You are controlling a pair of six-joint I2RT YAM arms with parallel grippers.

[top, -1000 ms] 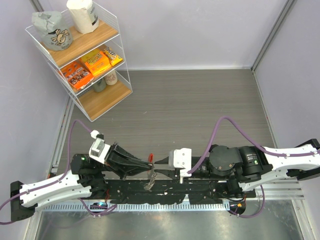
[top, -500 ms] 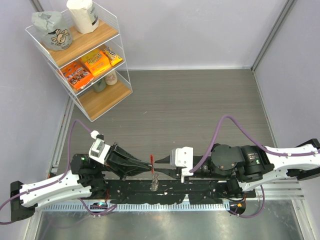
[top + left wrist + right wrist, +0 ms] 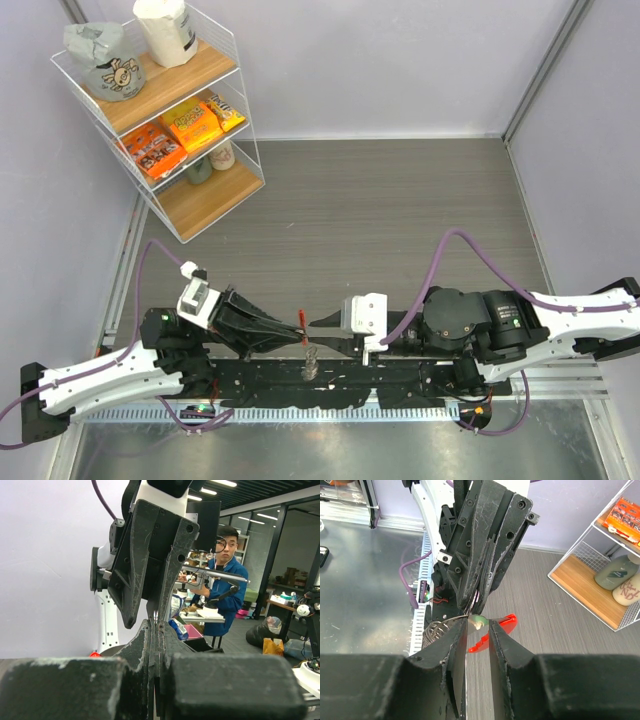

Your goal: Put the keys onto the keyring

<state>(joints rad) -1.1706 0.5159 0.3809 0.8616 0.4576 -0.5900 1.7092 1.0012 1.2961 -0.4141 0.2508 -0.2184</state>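
High over the table's near edge, my two grippers meet tip to tip. The left gripper (image 3: 298,322) (image 3: 156,625) is shut on the keyring, whose red arc (image 3: 301,317) (image 3: 501,625) sticks up at its tip. The ring's silvery chain coil (image 3: 310,366) (image 3: 436,630) hangs below. My right gripper (image 3: 314,322) (image 3: 478,625) faces it from the right. It is part open and holds nothing yet, with a small green-headed key (image 3: 480,620) between its fingertips, right against the ring. In the left wrist view the right gripper (image 3: 147,616) takes up the upper middle of the frame and hides the key.
A wire shelf (image 3: 160,110) with snack packs, bags and bottles stands at the back left. The black arm mounting rail (image 3: 400,385) runs under both grippers, with a metal sheet (image 3: 330,450) in front. Grey walls close in on both sides.
The right gripper has risen slightly. The hanging silvery coil has swung from a tilt to hang straight down. The left arm has not moved.
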